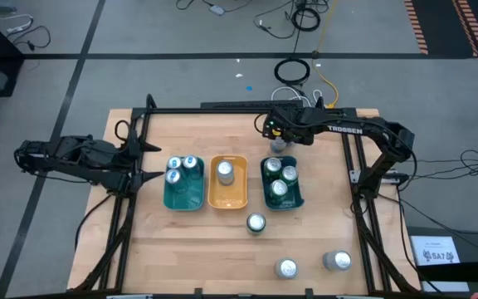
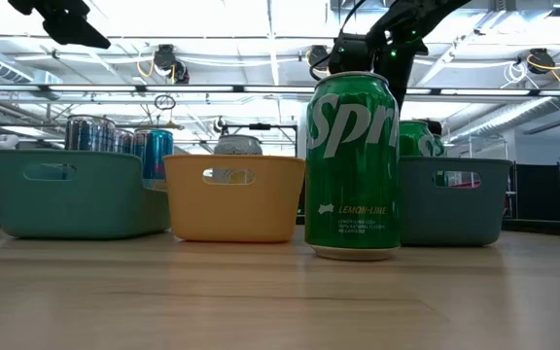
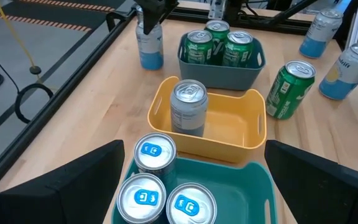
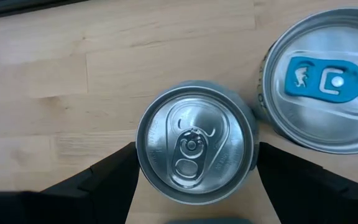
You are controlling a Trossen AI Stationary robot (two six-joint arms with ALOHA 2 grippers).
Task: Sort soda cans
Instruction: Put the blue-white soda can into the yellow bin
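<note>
My right gripper point(image 1: 279, 134) hangs over the far side of the table, behind the dark-green tray point(image 1: 299, 199), shut on a silver-topped soda can point(image 4: 194, 146). A second can with a blue tab point(image 4: 322, 81) stands right beside that one. My left gripper point(image 1: 149, 162) waits open at the table's left, above the teal tray point(image 3: 263, 186), which holds three blue-tabbed cans. The yellow tray point(image 1: 241, 199) holds one silver can point(image 3: 188, 109), and the dark-green tray holds three green cans. A green can point(image 1: 256, 223) stands upright on the table in front of the trays. My right gripper has the can's round wall point(image 4: 143, 124) between its two fingers point(image 4: 104, 180), one on each side just below the top rim. The fingers come steeply from above, and the can is upright. In the left wrist view a can point(image 3: 149, 46) beneath them stands on the wood.
Two more cans point(image 1: 287, 267) point(image 1: 337, 261) stand near the table's front right. A dark frame rail point(image 1: 222, 109) runs along the far edge close behind my right gripper. Bare wood lies at the front left.
</note>
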